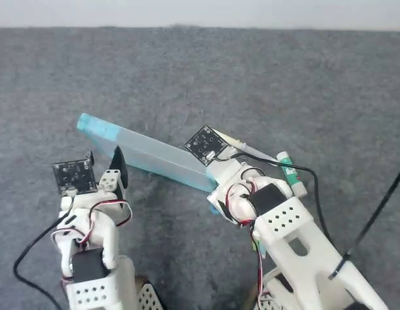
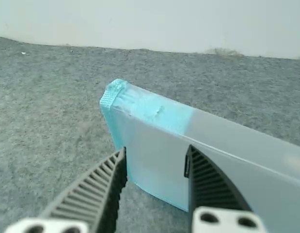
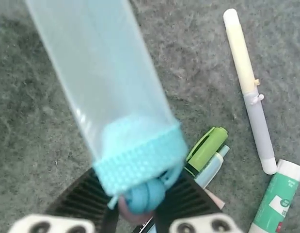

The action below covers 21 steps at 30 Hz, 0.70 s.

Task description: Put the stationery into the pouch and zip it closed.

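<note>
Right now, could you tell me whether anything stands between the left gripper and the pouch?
Nothing visible does. The left gripper is open right at the pouch, with only grey mat beneath them.

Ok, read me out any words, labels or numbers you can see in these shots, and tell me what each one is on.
On the glue stick: pale print on its green label, too blurred to read.
On the black board at an arm's wrist: any marking is too small to read.
On the pouch, the yellow marker and the green pen: no print that I can see.
So there is nothing I can quote.
</note>
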Available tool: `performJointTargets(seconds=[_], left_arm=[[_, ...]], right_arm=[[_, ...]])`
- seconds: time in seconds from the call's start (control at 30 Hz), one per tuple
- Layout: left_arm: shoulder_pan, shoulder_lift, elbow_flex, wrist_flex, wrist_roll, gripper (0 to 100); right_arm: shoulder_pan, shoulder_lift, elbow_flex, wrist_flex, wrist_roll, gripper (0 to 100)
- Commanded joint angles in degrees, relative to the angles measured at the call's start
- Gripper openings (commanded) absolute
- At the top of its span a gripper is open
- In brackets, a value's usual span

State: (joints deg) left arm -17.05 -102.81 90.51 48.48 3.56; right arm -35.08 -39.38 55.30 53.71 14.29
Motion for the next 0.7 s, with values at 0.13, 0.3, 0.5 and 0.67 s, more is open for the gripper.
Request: performJointTargets(seconds=[0.13, 0.3, 0.5, 0.67], left_arm=[[-0.09, -1.67, -0.57, -2.55, 0.35, 19], [0.09, -1.67, -0.48, -3.69, 0.35, 19], [0.09, -1.67, 2.51, -9.67, 0.35, 19], [0.0, -1.67, 2.59, -10.02, 0.35, 19]], right_arm=[[-0.48, -2.59, -0.44, -1.27, -0.44, 0.7], [-0.48, -2.59, -0.44, -1.27, -0.35, 0.7], [-0.48, -2.59, -0.44, -1.27, -0.35, 0.7], [-0.48, -2.59, -0.35, -2.51, -0.53, 0.7]])
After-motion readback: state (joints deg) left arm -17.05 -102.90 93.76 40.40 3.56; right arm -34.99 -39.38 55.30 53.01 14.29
